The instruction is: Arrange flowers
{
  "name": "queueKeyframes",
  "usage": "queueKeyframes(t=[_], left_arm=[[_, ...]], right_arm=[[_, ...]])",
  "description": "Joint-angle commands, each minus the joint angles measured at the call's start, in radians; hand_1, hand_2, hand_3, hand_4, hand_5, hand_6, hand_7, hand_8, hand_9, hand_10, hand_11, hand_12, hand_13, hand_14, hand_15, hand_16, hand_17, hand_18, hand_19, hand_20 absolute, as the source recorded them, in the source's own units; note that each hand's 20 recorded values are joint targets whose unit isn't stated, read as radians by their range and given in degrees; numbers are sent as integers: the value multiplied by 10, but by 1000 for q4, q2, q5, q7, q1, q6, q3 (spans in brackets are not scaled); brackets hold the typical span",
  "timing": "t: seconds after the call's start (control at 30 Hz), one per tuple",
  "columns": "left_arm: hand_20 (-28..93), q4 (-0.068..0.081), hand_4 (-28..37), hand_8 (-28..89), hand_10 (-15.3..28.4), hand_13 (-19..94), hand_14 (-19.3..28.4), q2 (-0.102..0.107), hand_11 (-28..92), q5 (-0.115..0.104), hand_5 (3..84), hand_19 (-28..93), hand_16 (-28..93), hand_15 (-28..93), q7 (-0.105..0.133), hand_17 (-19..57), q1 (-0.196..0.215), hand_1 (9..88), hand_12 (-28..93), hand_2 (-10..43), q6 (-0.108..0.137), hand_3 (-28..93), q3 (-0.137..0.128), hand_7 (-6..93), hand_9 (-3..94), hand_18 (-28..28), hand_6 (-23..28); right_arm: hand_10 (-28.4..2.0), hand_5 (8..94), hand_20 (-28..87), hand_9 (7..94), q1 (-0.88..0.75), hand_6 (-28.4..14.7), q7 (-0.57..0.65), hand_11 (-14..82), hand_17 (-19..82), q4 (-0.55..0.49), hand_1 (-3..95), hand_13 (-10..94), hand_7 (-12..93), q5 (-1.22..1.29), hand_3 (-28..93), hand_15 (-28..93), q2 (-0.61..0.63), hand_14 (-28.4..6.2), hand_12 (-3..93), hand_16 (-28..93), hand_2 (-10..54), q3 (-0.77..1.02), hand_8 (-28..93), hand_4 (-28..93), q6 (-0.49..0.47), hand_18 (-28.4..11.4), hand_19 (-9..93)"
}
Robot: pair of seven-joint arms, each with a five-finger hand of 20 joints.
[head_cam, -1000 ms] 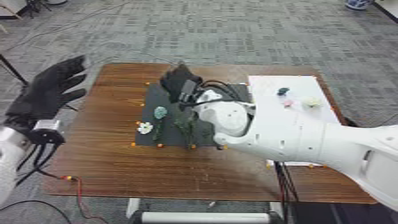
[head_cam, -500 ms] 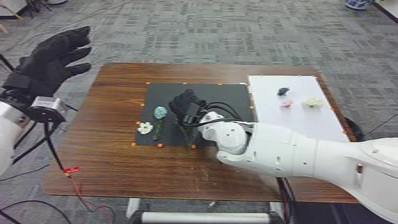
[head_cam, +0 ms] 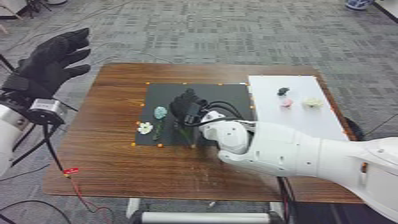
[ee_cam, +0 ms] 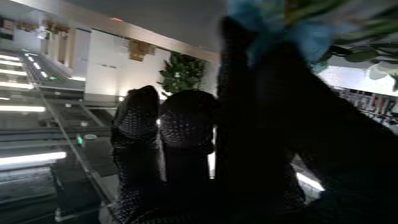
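Note:
In the head view, my right hand (head_cam: 185, 107) is low over the black mat (head_cam: 226, 94), covering the upper part of a green-stemmed flower (head_cam: 186, 132). A pale blue flower (head_cam: 160, 113) and a white flower (head_cam: 145, 128) lie beside it on the mat. In the right wrist view, my right hand (ee_cam: 188, 125) has thumb and a finger closed together on blue petals (ee_cam: 313, 41), with green leaves (ee_cam: 360, 25) close by. The other fingers are fairly straight. My left hand (head_cam: 46, 67) is held up off the table's left side, fingers spread and relaxed.
On the white board (head_cam: 311, 117), right of the mat, are a dark flower (head_cam: 282, 91), a pink flower (head_cam: 286, 103) and a cream flower (head_cam: 312, 102). The right forearm (head_cam: 293, 147) crosses the brown table (head_cam: 115, 165). Small orange markers edge the mat.
My right hand came mostly straight down to the green-stemmed flower, and then stayed nearly still. My left hand rose and moved slightly away from the bottom edge.

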Motion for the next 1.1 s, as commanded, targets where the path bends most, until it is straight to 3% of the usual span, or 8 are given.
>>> queueKeyframes(t=[0.03, 0.3, 0.5, 0.67, 0.77, 0.87, 1.0, 1.1], left_arm=[[101, -11, -283, -77, 79, 14, 108, -15, 156, 1, 176, 308, -44, 327, 4, -138, 17, 300, 211, -51, 6, 458, -14, 180, 108, 194, 13], [102, -15, -283, -77, 79, 14, 109, -19, 159, -1, 177, 309, -44, 328, 4, -138, 29, 301, 212, -49, 11, 456, -20, 180, 108, 194, 12], [102, -17, -283, -77, 79, 15, 108, -23, 157, 1, 177, 308, -44, 327, 9, -139, 33, 298, 210, -50, 11, 461, -21, 181, 108, 193, 12], [102, -23, -283, -77, 79, 14, 108, -44, 157, 6, 177, 307, -44, 329, 12, -138, 64, 300, 211, -49, 20, 459, -37, 180, 108, 193, 12], [102, -32, -283, -77, 78, 13, 108, -78, 157, 16, 176, 306, -44, 329, 18, -138, 117, 298, 212, -49, 71, 461, -57, 180, 107, 193, 12], [102, -51, -283, -76, 77, 12, 107, -135, 157, 15, 175, 307, -43, 328, 25, -139, 219, 294, 212, -51, 99, 470, -109, 180, 106, 193, 12], [103, -78, -283, -77, 77, 6, 105, -215, 157, 11, 174, 307, -43, 322, 49, -140, 341, 302, 214, -49, 160, 455, -160, 181, 104, 193, 12], [104, -75, -283, -77, 77, 5, 105, -241, 158, -1, 174, 307, -40, 323, 64, -141, 378, 302, 216, -49, 174, 455, -161, 181, 103, 193, 12]], right_arm=[[-62, 627, 566, 716, 37, 58, 11, 302, 282, -30, 305, 641, 301, -6, 879, 787, 21, -67, 261, 356, -95, 21, -167, -283, -9, -200, 776], [-82, 593, 573, 660, 44, 40, 32, 290, 266, -71, 260, 616, 293, 1, 886, 800, 47, -78, 233, 358, -95, 60, -169, -283, 7, -209, 778], [-97, 563, 574, 615, 21, 28, 6, 304, 251, -191, 242, 591, 288, 36, 888, 806, 124, -91, 246, 354, -95, 145, -164, -283, -38, -213, 774], [-115, 421, 563, 476, -147, 9, -185, 361, 237, -350, 290, 534, 284, 118, 926, 809, 274, -103, 266, 346, -95, 392, -155, -275, -91, -209, 774], [-121, 377, 556, 428, -276, 12, -328, 360, 216, -393, 301, 502, 286, 115, 931, 809, 349, -109, 267, 333, -95, 531, -157, -266, -55, -205, 758], [-120, 377, 553, 418, -383, 27, -456, 368, 201, -434, 322, 483, 299, 154, 932, 809, 418, -110, 269, 330, -73, 630, -167, -247, -25, -199, 742], [-121, 381, 557, 422, -502, 43, -604, 435, 215, -464, 377, 465, 307, 213, 932, 771, 467, -102, 295, 426, -38, 764, -186, -279, -146, -190, 753], [-124, 373, 557, 422, -538, 42, -599, 486, 229, -488, 386, 465, 295, 197, 932, 767, 508, -106, 329, 443, -25, 773, -182, -282, -168, -187, 769]])
